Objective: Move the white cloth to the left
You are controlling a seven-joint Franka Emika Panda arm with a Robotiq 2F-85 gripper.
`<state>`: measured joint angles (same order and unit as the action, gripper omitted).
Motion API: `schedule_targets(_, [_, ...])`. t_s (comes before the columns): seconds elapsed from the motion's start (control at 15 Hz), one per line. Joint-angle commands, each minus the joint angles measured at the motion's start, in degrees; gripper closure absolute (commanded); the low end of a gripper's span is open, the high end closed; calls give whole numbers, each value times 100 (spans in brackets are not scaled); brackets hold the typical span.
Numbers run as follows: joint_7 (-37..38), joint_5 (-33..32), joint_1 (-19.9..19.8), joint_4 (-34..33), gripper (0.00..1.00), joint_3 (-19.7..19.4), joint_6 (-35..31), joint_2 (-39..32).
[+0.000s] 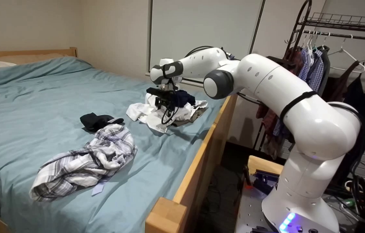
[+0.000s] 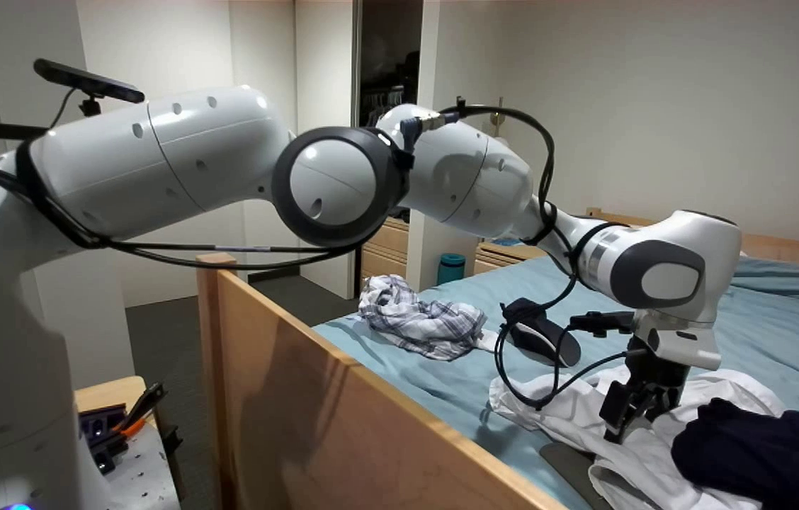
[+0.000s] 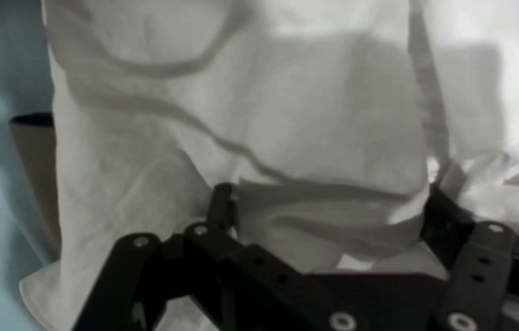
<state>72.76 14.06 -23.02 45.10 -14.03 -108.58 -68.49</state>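
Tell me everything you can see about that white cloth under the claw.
The white cloth looks like thin fabric, lying crumpled on the blue bedsheet, with a hemmed-looking corner in the wrist view. A navy bundle rests on it; a brownish-grey item pokes out beneath. The open gripper straddles part of it; contact is unclear. Folds hide its full shape.

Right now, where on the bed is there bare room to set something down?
Bare blue bedding stretches from the black cap toward the headboard; a smaller patch lies between plaid shirt, white cloth and wooden side rail. Crowded: under the tool, where the white cloth lies with a navy garment on it.
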Motion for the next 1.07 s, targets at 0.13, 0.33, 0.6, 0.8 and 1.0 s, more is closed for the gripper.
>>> schedule_targets(0.13, [278,-343,-78,-789,27,94,190,-468])
schedule_targets(0.33, [103,-204,-19,-707,48,15,114,-390])
schedule_targets(0.6, [24,-159,-45,-687,73,62,73,-369])
schedule_targets(0.8, [-68,-81,-101,-641,91,142,68,-335])
schedule_targets(1.0, [-394,87,-209,-573,95,351,58,-213])
